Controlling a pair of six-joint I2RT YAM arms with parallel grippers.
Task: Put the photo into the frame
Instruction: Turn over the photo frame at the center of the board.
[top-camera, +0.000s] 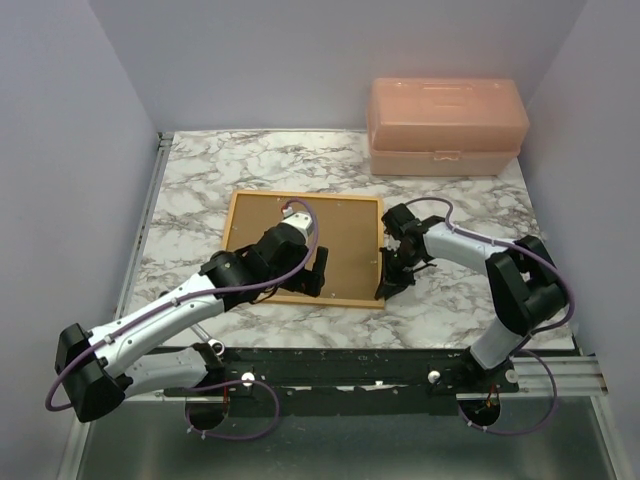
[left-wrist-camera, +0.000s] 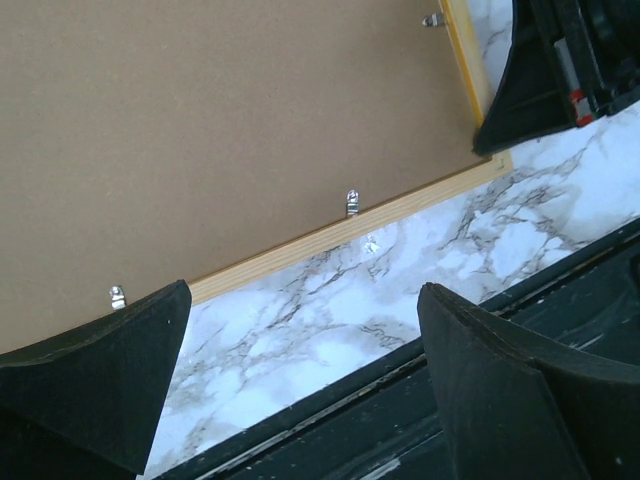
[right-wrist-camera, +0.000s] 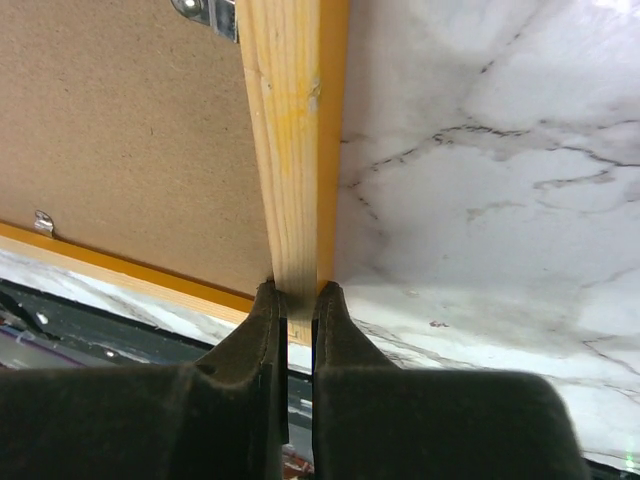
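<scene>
So the frame (top-camera: 330, 196) is lying back side up in the middle of the marble table (top-camera: 200, 180), a bit left of centre in the top view. All you can see of it is the brown backing board (top-camera: 350, 235) with the orange wooden rim around it. Its front is hidden.

The right gripper (top-camera: 388, 282) is at the frame's right rail, close to the lower right corner. In the right wrist view the right gripper's fingers (right-wrist-camera: 262, 330) are pinched tight on that pale wood rail, one on each side of it.

The left gripper (top-camera: 310, 272) sits over the lower middle of the board in the top view. From its own camera the two black fingers (left-wrist-camera: 100, 370) are spread wide with nothing between them, just the frame's bottom edge and bare marble. Neither finger actually touches the board.

Small metal tabs (left-wrist-camera: 351, 203) stick out along the inside of the rim over the board.

There's also a pink translucent plastic box (top-camera: 445, 125) in the upper right corner of the table, just behind the frame.
</scene>
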